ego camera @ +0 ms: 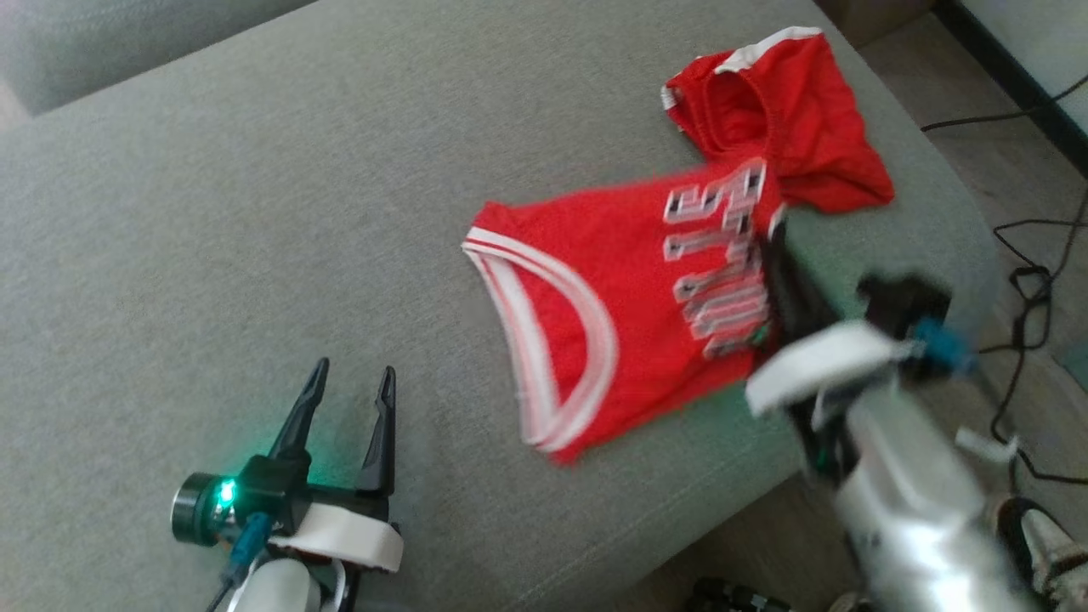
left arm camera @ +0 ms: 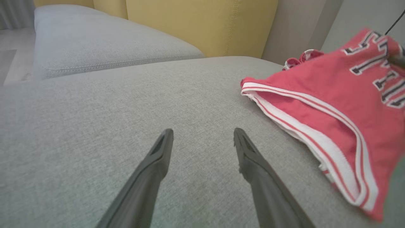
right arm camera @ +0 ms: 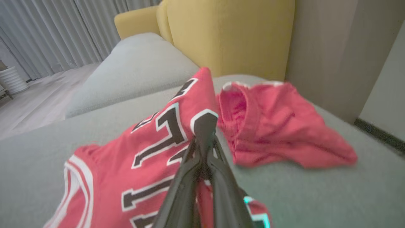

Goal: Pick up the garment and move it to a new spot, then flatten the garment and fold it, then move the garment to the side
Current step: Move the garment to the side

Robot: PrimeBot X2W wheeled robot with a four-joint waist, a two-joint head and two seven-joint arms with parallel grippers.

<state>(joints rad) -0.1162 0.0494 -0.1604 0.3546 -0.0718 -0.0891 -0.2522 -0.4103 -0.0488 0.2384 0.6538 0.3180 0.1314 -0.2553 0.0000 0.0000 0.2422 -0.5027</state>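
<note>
Red jersey (ego camera: 629,280) near cushion (ego camera: 255,212) edge, pinched in right gripper (right arm camera: 204,125) jaws, left gripper (ego camera: 353,378) jaws wide over cushion

Seating surface is a wide grey woven cushion (ego camera: 255,212) with a seam along its front edge. A second grey cushion (left arm camera: 104,47) adjoins it, and a mustard-yellow backrest (left arm camera: 196,22) stands behind both. Grey pleated curtains (right arm camera: 63,28) hang down to a pale floor (right arm camera: 38,98). The pale wall (right arm camera: 386,88) carries dark skirting (right arm camera: 379,135). Black cables (ego camera: 1028,273) lie loose on the floor beside the seat.
</note>
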